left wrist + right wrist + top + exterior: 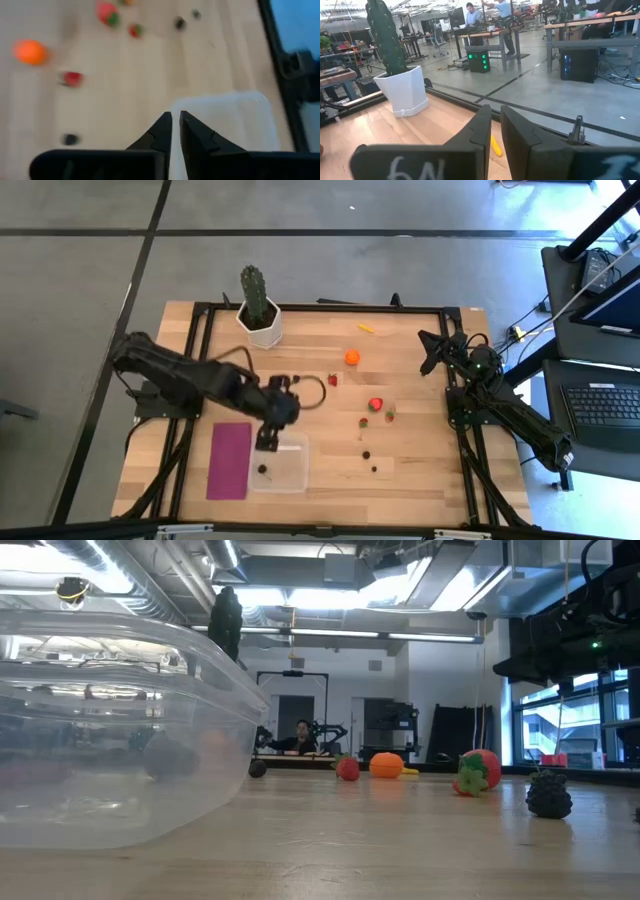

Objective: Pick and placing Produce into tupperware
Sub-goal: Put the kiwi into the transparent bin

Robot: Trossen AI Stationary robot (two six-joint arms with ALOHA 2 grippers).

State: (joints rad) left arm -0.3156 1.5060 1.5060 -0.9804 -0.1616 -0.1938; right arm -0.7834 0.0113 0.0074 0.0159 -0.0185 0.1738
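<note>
The tupperware (120,740) fills the near left of the low view, cut off at the frame's left edge; a dark blur shows through its clear wall, too vague to name there. From above, the tub (290,472) sits at the table's near edge, just right of a flat magenta rectangle (230,460), with one small dark piece (262,469) inside.

The left gripper (268,442) hangs over the tub's far left corner, its arm reaching in from the table's left side with the elbow bent, fingers (162,132) closed together and holding nothing.

Farther off stands a cactus (256,295) in a white pot (no label readable). To the right lie the loose produce: an orange ball (352,357), a small red strawberry (332,379), a larger strawberry (376,404), two smaller red bits (363,421) beside it, two dark berries (366,453), and a thin yellow piece (367,328) near the far edge.

The right gripper (428,340) rests at the far right, pointing towards the cactus, fingers (480,135) nearly closed, empty. Pale marks on its wrist housing may read "6N".
</note>
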